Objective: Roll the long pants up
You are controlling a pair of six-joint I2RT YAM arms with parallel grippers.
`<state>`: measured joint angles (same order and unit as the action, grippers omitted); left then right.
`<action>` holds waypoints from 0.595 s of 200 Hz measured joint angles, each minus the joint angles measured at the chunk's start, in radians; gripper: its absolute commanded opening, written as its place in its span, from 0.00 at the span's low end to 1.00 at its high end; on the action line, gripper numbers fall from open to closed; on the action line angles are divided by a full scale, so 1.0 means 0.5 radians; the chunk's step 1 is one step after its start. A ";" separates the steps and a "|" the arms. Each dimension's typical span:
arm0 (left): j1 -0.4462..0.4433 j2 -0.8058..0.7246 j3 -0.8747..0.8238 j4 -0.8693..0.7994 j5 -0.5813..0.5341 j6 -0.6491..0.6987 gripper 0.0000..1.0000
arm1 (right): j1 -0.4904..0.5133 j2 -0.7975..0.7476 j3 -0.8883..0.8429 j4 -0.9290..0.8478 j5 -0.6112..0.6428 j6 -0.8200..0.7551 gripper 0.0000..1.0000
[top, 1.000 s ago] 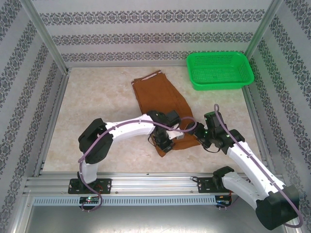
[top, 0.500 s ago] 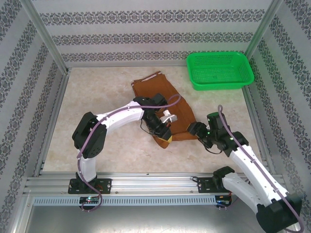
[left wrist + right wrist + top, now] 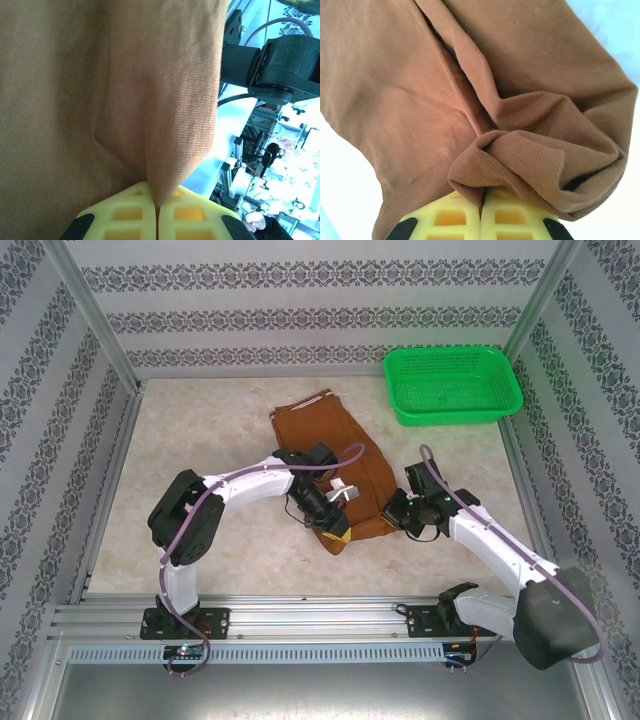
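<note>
— Both pinched?
— Yes: left gripper and right gripper each clamp the pants, left of the basket, at the end farthest from it. You seem to be starting the roll; next, turn both over evenly towards the other end

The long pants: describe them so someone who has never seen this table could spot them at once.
Start at the pale table, with a green basket at its far right corner. Left of the basket, mid-table, lie the long pants, their near end pinched by the left gripper and the right gripper. They are the one rust-brown cloth, soft beside hard plastic.
</note>
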<state>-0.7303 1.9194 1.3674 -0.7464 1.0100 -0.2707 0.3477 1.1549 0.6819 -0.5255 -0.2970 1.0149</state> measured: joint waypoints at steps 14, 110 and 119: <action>0.012 0.000 -0.031 0.040 0.021 -0.002 0.02 | -0.019 0.052 0.032 0.005 -0.027 0.001 0.00; 0.178 -0.053 0.193 -0.077 -0.397 0.175 0.45 | -0.143 0.748 0.523 0.060 -0.105 -0.110 0.00; 0.173 -0.097 0.193 -0.088 -0.486 0.183 0.43 | -0.143 0.846 0.566 0.076 -0.115 -0.129 0.00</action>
<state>-0.6437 1.8709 1.4639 -0.7902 0.7670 -0.1791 0.2764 1.5780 0.9649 -0.4877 -0.3546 0.9504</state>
